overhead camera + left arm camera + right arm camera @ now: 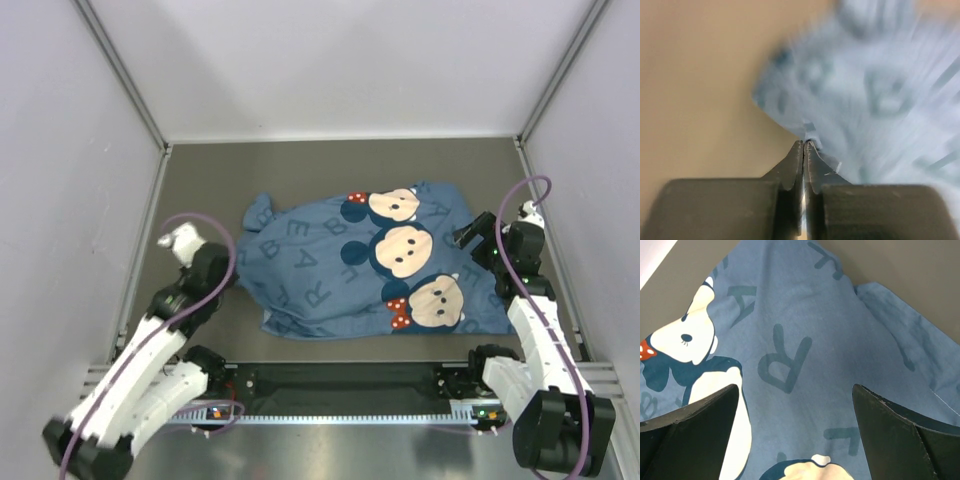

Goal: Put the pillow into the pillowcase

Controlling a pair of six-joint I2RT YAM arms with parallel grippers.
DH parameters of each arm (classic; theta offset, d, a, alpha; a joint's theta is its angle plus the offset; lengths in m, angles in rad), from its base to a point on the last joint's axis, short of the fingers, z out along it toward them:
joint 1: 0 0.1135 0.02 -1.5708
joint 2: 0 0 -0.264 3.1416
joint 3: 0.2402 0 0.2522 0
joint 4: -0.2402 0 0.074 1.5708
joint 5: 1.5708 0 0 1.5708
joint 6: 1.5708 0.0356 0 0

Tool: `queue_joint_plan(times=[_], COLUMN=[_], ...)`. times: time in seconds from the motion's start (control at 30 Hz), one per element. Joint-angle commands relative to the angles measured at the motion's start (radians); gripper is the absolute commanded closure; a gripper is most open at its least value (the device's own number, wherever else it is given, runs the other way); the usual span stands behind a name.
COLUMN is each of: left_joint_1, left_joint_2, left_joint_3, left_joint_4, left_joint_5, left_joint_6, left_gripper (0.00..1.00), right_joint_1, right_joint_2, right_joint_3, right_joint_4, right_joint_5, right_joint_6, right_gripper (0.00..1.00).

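Left gripper (804, 142) pressed together at the pillowcase (350, 270) edge, possibly nipping the hem; view blurred. Right gripper (794, 388) spread above it. Confirm the catch before lifting.

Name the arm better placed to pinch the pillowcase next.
Right. The right gripper hangs open directly over the pillowcase fabric, ready to drop and close. The left gripper is shut at the case's left edge and would probably need to reopen first.

Left hand (804, 144) closed; right hand (795, 390) spread
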Motion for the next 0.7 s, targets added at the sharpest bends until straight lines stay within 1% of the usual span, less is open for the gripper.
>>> queue_joint_plan(times=[0.0, 0.03, 0.07, 0.1, 0.13, 0.17, 0.27, 0.33, 0.4, 0.47, 0.5, 0.53, 0.57, 0.63, 0.67], left_joint_1=[0.002, 0.001, 0.001, 0.001, 0.001, 0.001, 0.001, 0.001, 0.001, 0.001, 0.001, 0.001, 0.001, 0.001, 0.001], left_joint_2=[-0.273, -0.322, -0.359, -0.421, -0.445, -0.486, -0.534, -0.541, -0.512, -0.461, -0.437, -0.411, -0.366, -0.331, -0.321], left_joint_3=[-0.017, -0.034, -0.04, -0.045, -0.051, -0.054, -0.063, -0.074, -0.08, -0.085, -0.08, -0.068, -0.045, -0.025, -0.019], left_joint_4=[-0.14, -0.148, -0.169, -0.186, -0.201, -0.204, -0.186, -0.085, -0.007, 0.053, 0.082, 0.079, 0.081, 0.084, 0.087], left_joint_5=[-0.341, -0.348, -0.349, -0.359, -0.365, -0.368, -0.376, -0.319, -0.275, -0.164, -0.14, -0.112, -0.1, -0.08, -0.073], left_joint_6=[-0.215, -0.224, -0.238, -0.285, -0.309, -0.313, -0.272, -0.19, -0.12, -0.027, -0.007, 0.005, 0.04, 0.081, 0.108], left_gripper=[0.45, 0.02, 0.01, 0.01, 0.01, 0.01, 0.01, 0.01, 0.01, 0.01, 0.01, 0.01, 0.01, 0.01, 0.01], right_joint_1=[-0.006, -0.006, -0.006, -0.006, -0.006, -0.006, -0.006, -0.006, -0.006, -0.006, -0.006, -0.006, -0.006, -0.006, -0.006], right_joint_2=[-0.001, -0.001, -0.001, 0.002, 0.002, 0.004, 0.007, 0.009, 0.009, 0.004, -0.002, -0.01, -0.051, -0.132, -0.242], right_joint_3=[0.001, 0.001, 0.001, 0.001, 0.0, 0.0, -0.002, -0.005, -0.008, -0.013, -0.013, -0.014, -0.022, -0.042, -0.071], right_joint_4=[0.034, 0.037, 0.039, 0.042, 0.044, 0.045, 0.048, 0.05, 0.051, 0.062, 0.068, 0.082, 0.088, 0.094, 0.109], right_joint_5=[-0.001, 0.0, -0.004, -0.007, -0.008, -0.007, -0.008, -0.008, -0.008, -0.026, -0.072, -0.104, -0.128, -0.125, -0.122], right_joint_6=[-0.006, -0.001, 0.002, 0.005, 0.008, 0.012, 0.012, 0.006, 0.002, -0.02, -0.035, -0.087, -0.105, -0.122, -0.126], right_gripper=[0.05, 0.05, 0.05, 0.05, 0.05, 0.05, 0.05, 0.05, 0.05, 0.04, 0.02, 0.01, 0.01, 0.01, 0.01])
